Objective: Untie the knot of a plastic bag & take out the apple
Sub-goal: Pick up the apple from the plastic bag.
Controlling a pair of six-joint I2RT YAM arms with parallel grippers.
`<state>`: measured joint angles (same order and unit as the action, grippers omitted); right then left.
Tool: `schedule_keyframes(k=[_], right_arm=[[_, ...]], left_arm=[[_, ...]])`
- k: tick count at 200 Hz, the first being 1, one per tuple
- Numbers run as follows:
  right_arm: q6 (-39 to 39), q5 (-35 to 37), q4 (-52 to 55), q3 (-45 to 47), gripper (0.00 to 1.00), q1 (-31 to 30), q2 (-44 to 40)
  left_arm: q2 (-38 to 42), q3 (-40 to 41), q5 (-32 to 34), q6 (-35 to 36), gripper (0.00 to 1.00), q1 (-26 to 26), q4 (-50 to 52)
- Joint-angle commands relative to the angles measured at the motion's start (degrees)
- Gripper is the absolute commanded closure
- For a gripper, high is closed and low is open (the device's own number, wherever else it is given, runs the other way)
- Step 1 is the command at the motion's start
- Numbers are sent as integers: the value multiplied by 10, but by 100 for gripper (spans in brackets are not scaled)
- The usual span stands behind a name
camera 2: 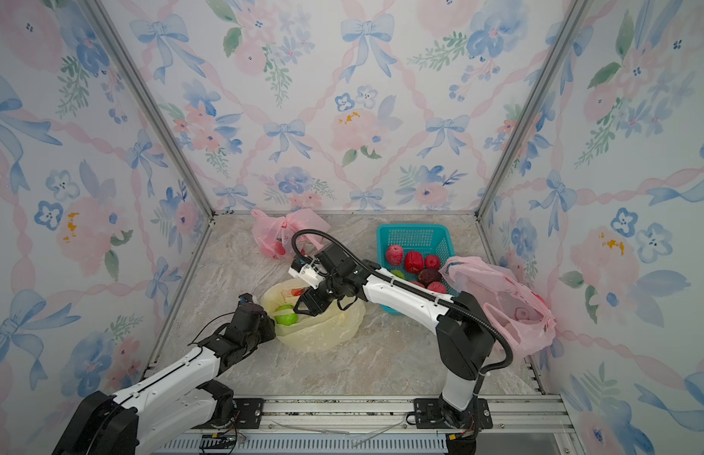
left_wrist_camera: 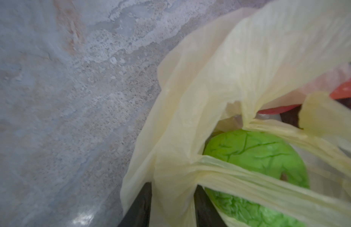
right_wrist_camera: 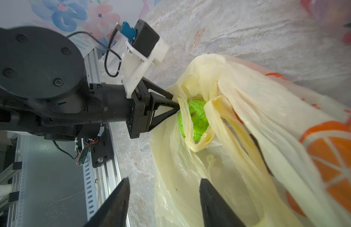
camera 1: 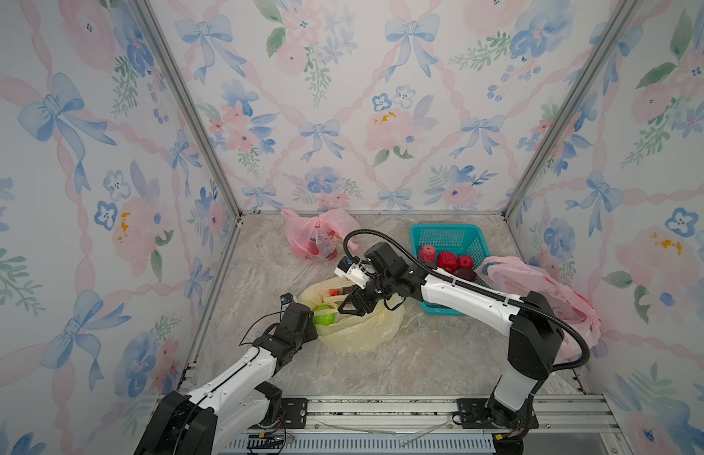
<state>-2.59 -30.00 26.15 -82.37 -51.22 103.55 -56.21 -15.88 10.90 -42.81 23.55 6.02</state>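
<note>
A pale yellow plastic bag [camera 1: 362, 327] [camera 2: 322, 327] lies mid-table with its mouth gaping and its handles loose. Inside, near the mouth, sits a green apple [camera 1: 326, 315] [camera 2: 286, 316] [left_wrist_camera: 255, 153] [right_wrist_camera: 196, 119]. My left gripper [camera 1: 313, 315] [left_wrist_camera: 173, 190] is part open around the bag's rim beside the apple. In the right wrist view its tips [right_wrist_camera: 177, 107] are at the plastic, not yet pinching it. Just above the bag on the apple's right, my right gripper [camera 1: 348, 305] [camera 2: 303, 305] [right_wrist_camera: 164, 182] stands open. It holds nothing, with bag plastic [right_wrist_camera: 249, 118] under one finger.
A teal basket [camera 1: 448, 236] holding several red fruits stands at the back right. One pink bag [camera 1: 314, 236] with fruit sits at the back wall. Another pink bag [camera 1: 539, 291] lies by the right wall behind my right arm. A metal rail [camera 1: 381, 409] runs along the front.
</note>
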Motion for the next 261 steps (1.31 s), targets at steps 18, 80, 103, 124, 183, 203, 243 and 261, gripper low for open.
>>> schedule_keyframes(k=[18,80,103,124,183,203,243,261], right_arm=[[-4,7,12,-29,42,-24,33],[5,32,-7,-8,35,-36,48],[-11,31,-40,19,30,-29,25],[-25,40,-52,36,29,-18,17],[-12,85,-44,48,43,-24,35],[-12,99,-61,40,48,-29,50],[-29,125,-85,19,56,-39,88],[-29,148,-92,30,58,-43,85]], left_arm=[[13,14,-9,-30,62,-5,-23],[67,33,-30,-58,61,-25,-30],[78,31,-33,-56,61,-30,-22],[78,31,-36,-56,61,-33,-21],[73,30,-34,-60,61,-33,-23],[68,28,-35,-62,64,-33,-24],[54,24,-42,-62,73,-34,-30],[50,23,-44,-60,79,-34,-31]])
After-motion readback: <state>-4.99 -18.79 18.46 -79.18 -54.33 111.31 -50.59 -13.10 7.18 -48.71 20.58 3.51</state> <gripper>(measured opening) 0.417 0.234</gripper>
